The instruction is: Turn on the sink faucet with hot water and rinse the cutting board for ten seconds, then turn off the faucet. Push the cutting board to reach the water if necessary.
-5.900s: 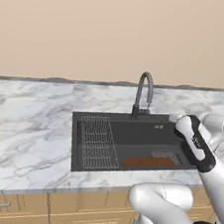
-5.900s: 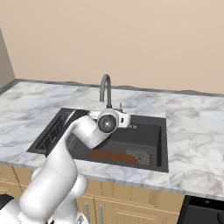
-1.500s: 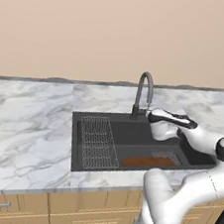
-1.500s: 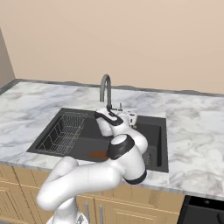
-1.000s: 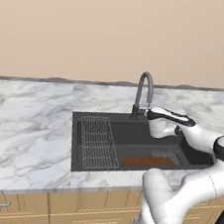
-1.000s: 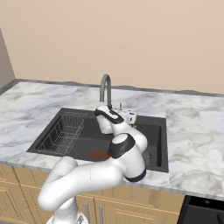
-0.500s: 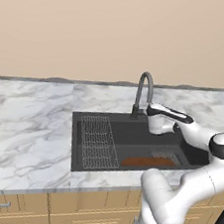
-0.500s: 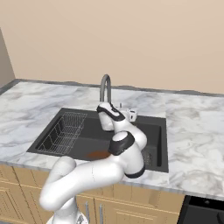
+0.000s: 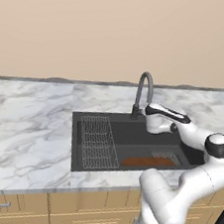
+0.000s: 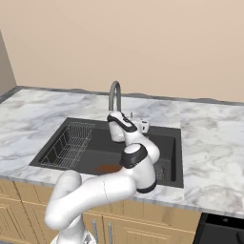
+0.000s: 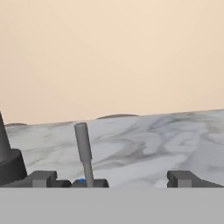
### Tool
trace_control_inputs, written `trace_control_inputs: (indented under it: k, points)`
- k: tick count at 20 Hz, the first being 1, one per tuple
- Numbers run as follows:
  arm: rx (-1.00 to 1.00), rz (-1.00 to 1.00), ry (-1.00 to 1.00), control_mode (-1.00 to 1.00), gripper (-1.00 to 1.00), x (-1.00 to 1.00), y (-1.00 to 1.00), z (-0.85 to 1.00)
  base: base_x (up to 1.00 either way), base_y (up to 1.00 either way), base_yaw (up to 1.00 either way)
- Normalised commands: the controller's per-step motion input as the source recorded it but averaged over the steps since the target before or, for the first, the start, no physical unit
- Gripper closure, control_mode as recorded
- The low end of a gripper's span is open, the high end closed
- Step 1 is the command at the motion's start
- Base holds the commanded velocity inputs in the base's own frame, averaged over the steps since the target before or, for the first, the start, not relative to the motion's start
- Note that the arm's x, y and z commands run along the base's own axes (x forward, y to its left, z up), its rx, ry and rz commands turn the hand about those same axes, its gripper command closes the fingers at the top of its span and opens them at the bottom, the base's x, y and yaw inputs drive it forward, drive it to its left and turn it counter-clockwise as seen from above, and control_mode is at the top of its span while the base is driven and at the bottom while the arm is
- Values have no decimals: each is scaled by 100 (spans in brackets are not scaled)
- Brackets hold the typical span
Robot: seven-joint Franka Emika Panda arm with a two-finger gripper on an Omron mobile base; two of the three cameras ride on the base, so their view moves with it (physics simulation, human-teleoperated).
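The sink faucet (image 9: 144,90) (image 10: 114,96) arches over the back rim of the black sink (image 9: 130,136) (image 10: 95,147). Its dark base (image 11: 9,162) stands at the left of the hand view, with the grey lever (image 11: 83,151) upright just right of it. My gripper (image 11: 113,179) (image 9: 151,114) (image 10: 125,121) is open at the faucet's right side. The lever stands between the fingertips (image 11: 41,178), close to the left one. The cutting board (image 9: 147,162) (image 10: 107,168) lies flat at the basin's front, partly behind my arm. The water is out of view.
A grey wire rack (image 9: 97,142) (image 10: 69,143) fills the basin's left part. A mesh strainer (image 9: 166,155) sits at the right of the basin floor. Marbled counter (image 9: 27,123) (image 10: 214,143) surrounds the sink, and a beige wall rises close behind the faucet.
My hand has swung from above the middle of the sink down to the faucet. Over the last second it crept slightly left and toward the back wall. The board has not moved.
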Motion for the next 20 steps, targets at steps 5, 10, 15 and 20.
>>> trace_control_inputs:
  k: [5,10,15,20]
  points:
    - [0,0,-1,-100,-100,4,0,-17,0,0,0]
    - [0,0,-1,-100,-100,11,0,-9,0,0,0]
    - [0,0,-1,-100,-100,18,0,0,0,0,0]
    - [0,0,-2,-100,-100,20,0,0,0,0,0]
